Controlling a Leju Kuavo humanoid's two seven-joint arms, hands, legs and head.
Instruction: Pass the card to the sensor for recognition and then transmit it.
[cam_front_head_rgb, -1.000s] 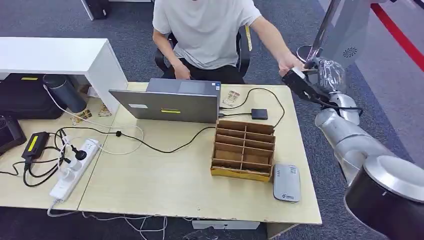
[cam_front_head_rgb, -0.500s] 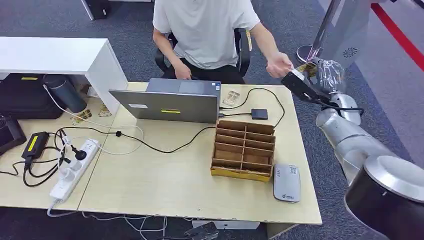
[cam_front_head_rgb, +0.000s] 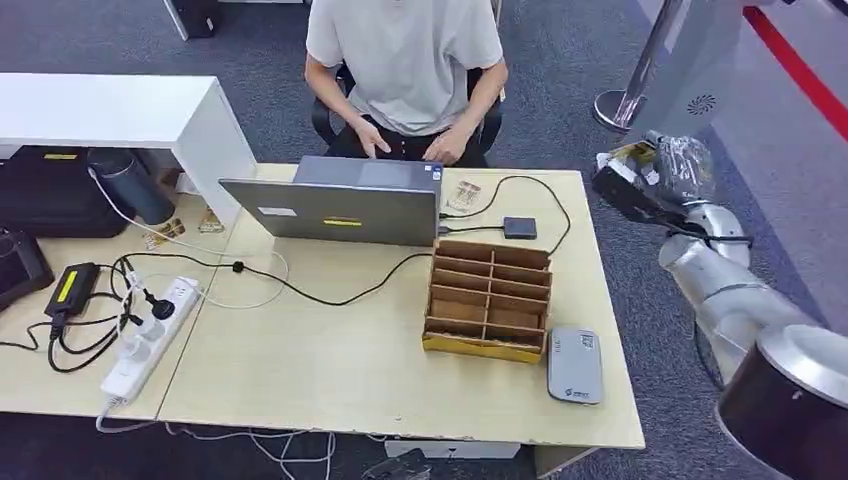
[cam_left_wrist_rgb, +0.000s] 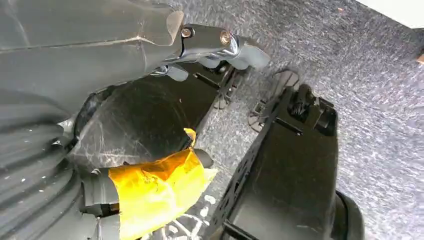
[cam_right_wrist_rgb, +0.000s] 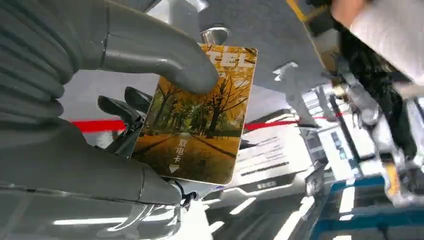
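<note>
The card (cam_right_wrist_rgb: 197, 115), handed over by the person a moment ago, is now pinched by the right hand (cam_right_wrist_rgb: 107, 95); the sensor (cam_front_head_rgb: 574, 365) comes next. The left hand's fingers apparently hold nothing, but how far they are curled cannot be judged.

The left hand (cam_left_wrist_rgb: 75, 100) comes in from nine o'clock, its grey ribbed cover (cam_left_wrist_rgb: 30, 190) low, yellow tape (cam_left_wrist_rgb: 155, 192) wrapped round it at about seven o'clock. Its fingers (cam_left_wrist_rgb: 215, 47) reach toward twelve, apparently holding nothing, their curl not to be judged. Speckled grey carpet (cam_left_wrist_rgb: 380, 100) spreads at three o'clock.
</note>
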